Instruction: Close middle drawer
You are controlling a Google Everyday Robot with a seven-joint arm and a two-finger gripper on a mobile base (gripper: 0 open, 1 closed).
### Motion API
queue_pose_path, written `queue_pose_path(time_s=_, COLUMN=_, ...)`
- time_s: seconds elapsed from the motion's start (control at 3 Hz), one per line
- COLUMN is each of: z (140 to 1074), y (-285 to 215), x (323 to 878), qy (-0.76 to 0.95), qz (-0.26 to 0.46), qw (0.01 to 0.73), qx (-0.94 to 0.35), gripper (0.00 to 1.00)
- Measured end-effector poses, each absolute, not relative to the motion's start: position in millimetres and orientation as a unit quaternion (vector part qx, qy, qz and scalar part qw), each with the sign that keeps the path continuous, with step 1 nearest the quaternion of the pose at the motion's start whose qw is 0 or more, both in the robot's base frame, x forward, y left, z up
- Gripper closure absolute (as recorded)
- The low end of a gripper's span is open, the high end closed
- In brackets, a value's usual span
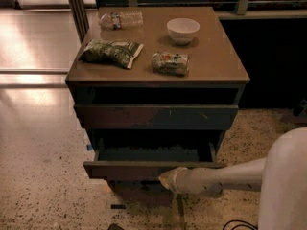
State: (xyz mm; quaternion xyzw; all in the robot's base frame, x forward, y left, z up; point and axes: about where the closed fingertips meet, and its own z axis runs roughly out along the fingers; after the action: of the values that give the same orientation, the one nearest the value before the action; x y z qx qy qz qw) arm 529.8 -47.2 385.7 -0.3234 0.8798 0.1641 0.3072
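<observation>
The end effector [166, 178] sits low in the scene, near six o'clock, its pale tip at the front of the middle drawer [124, 169]; whether it is wide or narrow cannot be told. Its arm [225, 178] reaches in from four o'clock. The middle drawer stands pulled out, floor exposed, below an upper drawer front [156, 117]. On the desk [218, 61]: a bottle [120, 19] at eleven o'clock, a bowl [183, 30] at one, a bag [110, 52] at nine, a packet [170, 63] near centre.
</observation>
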Motion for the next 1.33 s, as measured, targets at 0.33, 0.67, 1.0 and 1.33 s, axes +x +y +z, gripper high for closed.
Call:
queue_pose_path(time_s=0.33, z=381.9, y=-54.4, x=553.3, qy=0.886, qz=0.136, qw=0.321, qx=-0.307, gripper=1.0)
queue_pose_path(time_s=0.67, z=381.7, y=-54.5, x=554.0, qy=0.886, qz=0.134, qw=0.321, qx=-0.307, gripper=1.0)
queue_pose_path(time_s=1.0, z=379.9, y=-55.7, x=561.6, qy=0.888, qz=0.115, qw=0.319, qx=-0.311, gripper=1.0)
queue_pose_path(time_s=1.33, z=382.9, y=-62.1, x=581.3, qy=0.887, qz=0.077, qw=0.33, qx=-0.313, gripper=1.0)
